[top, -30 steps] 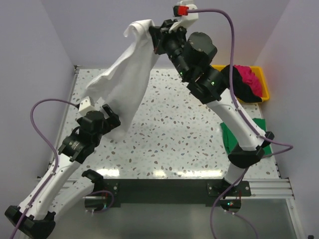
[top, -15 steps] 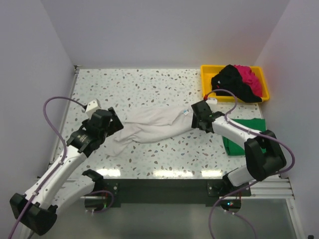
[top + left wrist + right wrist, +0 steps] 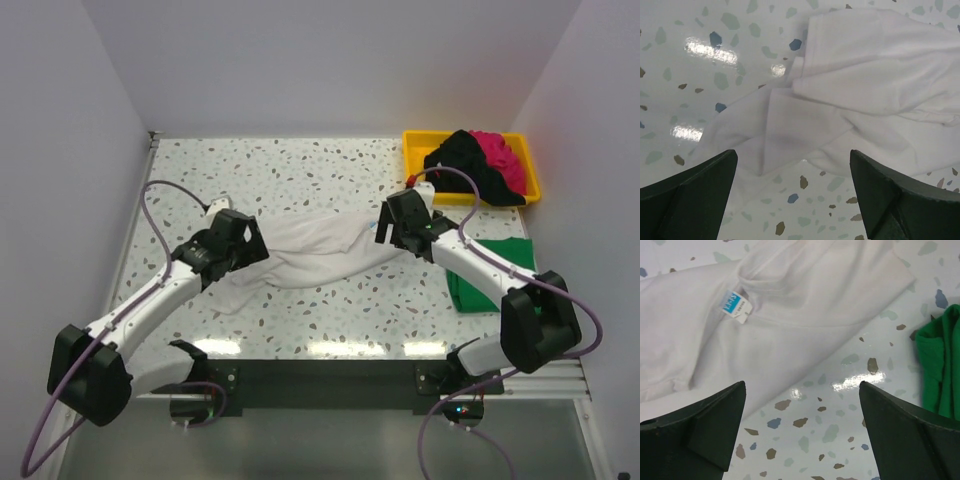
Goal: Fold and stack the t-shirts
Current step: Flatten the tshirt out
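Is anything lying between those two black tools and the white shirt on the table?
Nothing visible. Both wrist views show the left tool and right tool open directly over the white t-shirt. The green t-shirt lies off to the right, apart from it.

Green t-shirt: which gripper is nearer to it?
Right. The right gripper is open above the white t-shirt's collar end, with the green t-shirt close beside it. The left gripper, also open, is over the white t-shirt's opposite end, farther off.

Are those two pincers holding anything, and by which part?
Nothing is held: left pincer and right pincer are both open above the white t-shirt lying on the table.
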Controlling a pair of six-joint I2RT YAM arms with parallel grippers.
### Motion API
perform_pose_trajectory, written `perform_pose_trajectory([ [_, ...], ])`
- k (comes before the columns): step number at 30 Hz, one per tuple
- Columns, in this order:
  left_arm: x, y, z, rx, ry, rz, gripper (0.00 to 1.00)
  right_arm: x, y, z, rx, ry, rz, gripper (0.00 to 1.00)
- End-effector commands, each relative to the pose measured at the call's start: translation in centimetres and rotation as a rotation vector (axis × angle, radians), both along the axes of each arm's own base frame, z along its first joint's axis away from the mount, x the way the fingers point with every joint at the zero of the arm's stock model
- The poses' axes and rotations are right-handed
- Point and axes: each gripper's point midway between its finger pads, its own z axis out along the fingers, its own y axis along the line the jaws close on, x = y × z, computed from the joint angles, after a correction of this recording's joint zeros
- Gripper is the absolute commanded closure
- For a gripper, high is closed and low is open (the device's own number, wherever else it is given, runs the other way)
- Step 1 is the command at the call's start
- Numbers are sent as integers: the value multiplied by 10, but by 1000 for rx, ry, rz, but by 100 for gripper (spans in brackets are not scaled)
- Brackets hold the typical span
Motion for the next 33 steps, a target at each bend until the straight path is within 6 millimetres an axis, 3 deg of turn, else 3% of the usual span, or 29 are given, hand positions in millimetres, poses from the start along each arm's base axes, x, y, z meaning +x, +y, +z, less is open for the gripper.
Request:
perform_pose_trajectory([
  [1, 43, -24, 17, -46, -86, -51, 1, 16, 28, 22, 118, -76, 91, 1],
  [6, 71, -22, -1, 1, -31, -9, 9, 25, 30, 25, 121, -98, 75, 1],
  [7, 78, -24, 2, -7, -48, -3, 10, 27, 31, 26, 120, -101, 75, 1],
  [16, 104, -41, -22, -35, 1, -54, 32, 44, 22, 15, 51, -95, 24, 1],
  [21, 101, -44, -40, -40, 62, -73, 67, 60, 16, 8, 61, -94, -28, 2],
  [23, 99, -45, -41, -44, 64, -78, 97, 68, 18, 3, 67, -100, -37, 1],
  [29, 98, -40, -18, -50, -25, -84, 100, 99, 31, 2, 115, -94, -46, 2],
  [33, 93, -33, 8, -58, -110, -77, 100, 117, 35, -12, 105, -67, -69, 10],
])
